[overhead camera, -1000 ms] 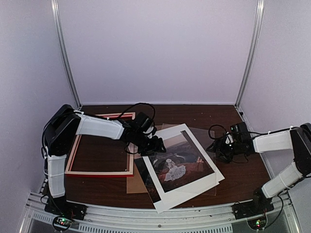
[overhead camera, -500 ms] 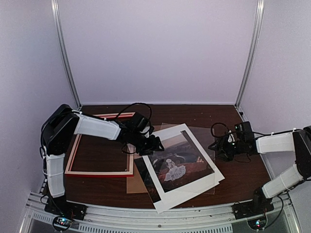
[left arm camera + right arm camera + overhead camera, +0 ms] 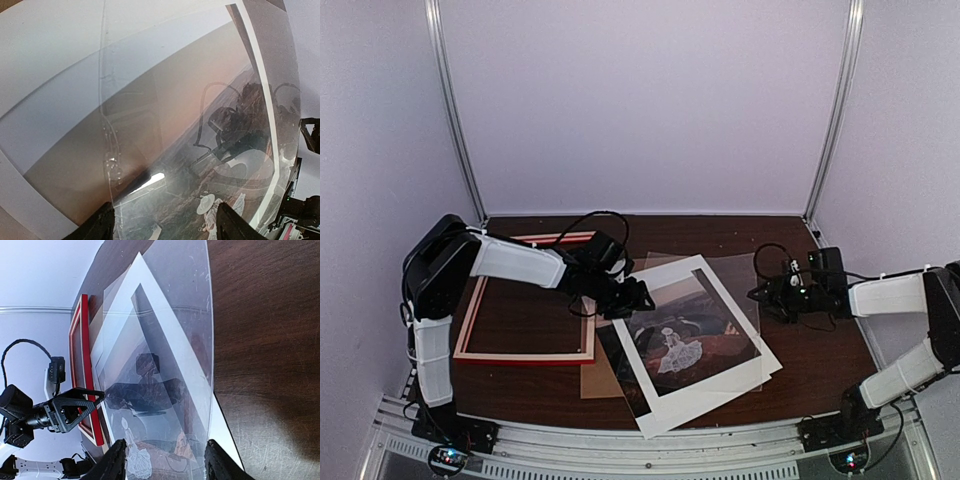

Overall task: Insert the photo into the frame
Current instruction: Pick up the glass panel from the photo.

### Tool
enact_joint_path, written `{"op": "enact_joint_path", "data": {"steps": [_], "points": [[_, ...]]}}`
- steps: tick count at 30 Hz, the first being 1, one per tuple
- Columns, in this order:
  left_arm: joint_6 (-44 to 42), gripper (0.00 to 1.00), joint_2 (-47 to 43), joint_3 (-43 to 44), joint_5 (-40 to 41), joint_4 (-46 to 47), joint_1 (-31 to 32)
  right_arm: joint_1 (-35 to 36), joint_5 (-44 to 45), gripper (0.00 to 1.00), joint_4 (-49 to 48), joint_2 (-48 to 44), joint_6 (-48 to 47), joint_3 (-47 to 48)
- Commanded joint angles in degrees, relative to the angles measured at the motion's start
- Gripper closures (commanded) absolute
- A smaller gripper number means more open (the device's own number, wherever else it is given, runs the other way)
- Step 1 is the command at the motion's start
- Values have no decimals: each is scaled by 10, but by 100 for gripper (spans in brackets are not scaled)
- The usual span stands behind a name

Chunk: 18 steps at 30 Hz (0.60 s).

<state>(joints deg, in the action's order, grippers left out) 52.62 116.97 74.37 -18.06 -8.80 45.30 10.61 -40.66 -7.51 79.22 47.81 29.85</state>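
Left gripper point(image 3: 641, 297) gapes over the photo point(image 3: 695, 335); right gripper point(image 3: 757, 293) stands parted by the clear sheet point(image 3: 190, 290).

The left arm point(image 3: 520, 262) is stretched low toward the middle, its jaws held wide apart. The right arm point(image 3: 885, 295) is reached inward, low, jaws likewise parted.

No writing, label, brand mark or number can be read in any view. The large rectangular photo of a white-dressed figure point(image 3: 685, 338) carries only its picture and white margins. The thin red rectangular frame point(image 3: 520, 357) shows plain colour.
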Motion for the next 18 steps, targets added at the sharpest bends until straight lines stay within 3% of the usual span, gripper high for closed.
{"op": "enact_joint_path", "data": {"steps": [1,18], "points": [[-11,31,-6,-7,-17,15,9,10,-81,48,-18,-15,-18,9],[-31,31,-10,-2,-10,5,9,9,-82,53,149,-52,-170,71]]}}
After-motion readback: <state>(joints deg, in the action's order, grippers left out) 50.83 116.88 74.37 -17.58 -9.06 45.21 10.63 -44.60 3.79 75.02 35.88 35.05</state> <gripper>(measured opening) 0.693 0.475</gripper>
